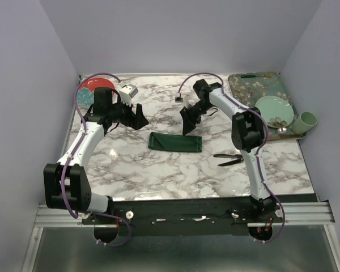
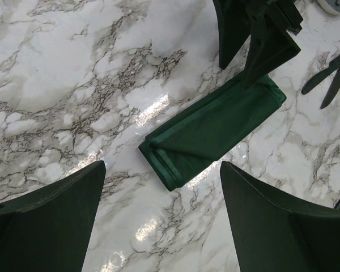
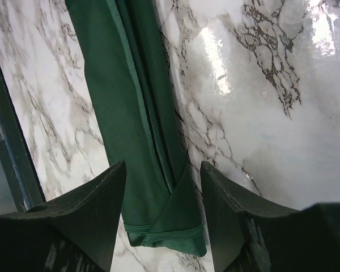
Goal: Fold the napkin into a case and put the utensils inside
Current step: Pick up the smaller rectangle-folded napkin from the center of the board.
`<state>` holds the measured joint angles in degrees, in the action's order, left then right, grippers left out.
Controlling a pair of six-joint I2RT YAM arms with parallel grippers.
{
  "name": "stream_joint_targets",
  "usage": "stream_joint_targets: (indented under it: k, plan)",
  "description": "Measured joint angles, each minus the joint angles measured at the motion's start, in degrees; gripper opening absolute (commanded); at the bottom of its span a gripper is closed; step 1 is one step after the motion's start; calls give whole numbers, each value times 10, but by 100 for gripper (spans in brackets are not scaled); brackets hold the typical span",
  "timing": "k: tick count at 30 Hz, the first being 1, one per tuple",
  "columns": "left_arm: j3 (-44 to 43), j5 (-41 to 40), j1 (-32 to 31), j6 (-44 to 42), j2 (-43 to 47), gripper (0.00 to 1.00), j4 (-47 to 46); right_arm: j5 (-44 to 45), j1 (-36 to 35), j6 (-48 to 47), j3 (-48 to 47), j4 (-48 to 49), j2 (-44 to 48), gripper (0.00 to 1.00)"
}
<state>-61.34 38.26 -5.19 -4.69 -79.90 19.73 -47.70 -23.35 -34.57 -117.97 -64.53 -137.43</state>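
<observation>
Two sets of fingers hang over the counter [image 1: 158,175], and neither carries anything. The left fingers [image 1: 137,117] are spread wide. The napkin [image 1: 175,141] lies flat on the marble ahead of them, clear of their tips. The right fingers [image 1: 189,122] stand parted, less widely, over one short end of the cloth. Its hemmed corner shows in the gap between them, but I cannot tell whether the tips touch the fabric.

The cloth is already a long narrow case with layered edges running along its length, so the folding looks done or nearly so. The utensils [image 1: 229,158] lie crossed on bare marble, to the right of the right fingers and nearer that arm's base, just past the cloth's end. They are not yet inside.

The step in hand seems to be the turn from folding to loading. The right fingers are placed to tidy that end or lift a layer to open a mouth. After that, the thin utensils lying flat on a hard surface would need a low, narrow pinch. The left fingers could pin the far end so the sleeve does not slide.
</observation>
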Motion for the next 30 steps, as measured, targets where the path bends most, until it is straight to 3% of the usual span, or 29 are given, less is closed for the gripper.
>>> stream_joint_targets:
  k: [17, 30]
  plan:
    - [0, 7, 1, 2, -2, 91, 2, 14, -10, 2, -24, -36, -35, 61]
    - [0, 14, 3, 2, -11, 91, 3, 17, -13, 5, -69, -69, -65, 47]
